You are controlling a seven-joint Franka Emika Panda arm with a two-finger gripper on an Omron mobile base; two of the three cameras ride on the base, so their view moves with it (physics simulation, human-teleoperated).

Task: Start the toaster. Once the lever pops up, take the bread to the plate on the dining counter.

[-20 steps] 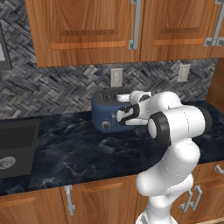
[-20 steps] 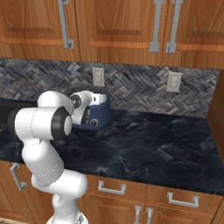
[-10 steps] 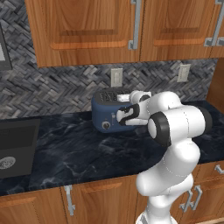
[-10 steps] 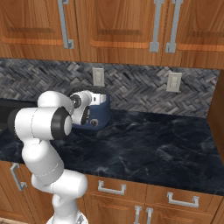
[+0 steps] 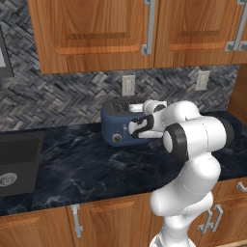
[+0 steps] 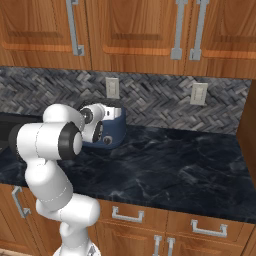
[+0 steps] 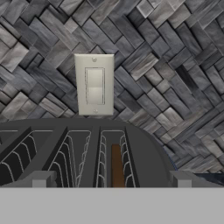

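Observation:
The dark-blue toaster stands on the black worktop against the tiled wall. The hand view looks down on its black slotted top, where the brown edge of the bread shows in the right-hand slot. My gripper hovers at the toaster's front upper edge, pointing toward the wall. It is open, its fingertips wide apart with nothing between them. The plate and the dining counter are out of view.
A white wall switch sits on the herringbone backsplash just behind the toaster, another outlet farther right. A dark sink lies at the left. Wooden cabinets hang overhead. Bare worktop stretches right of the toaster.

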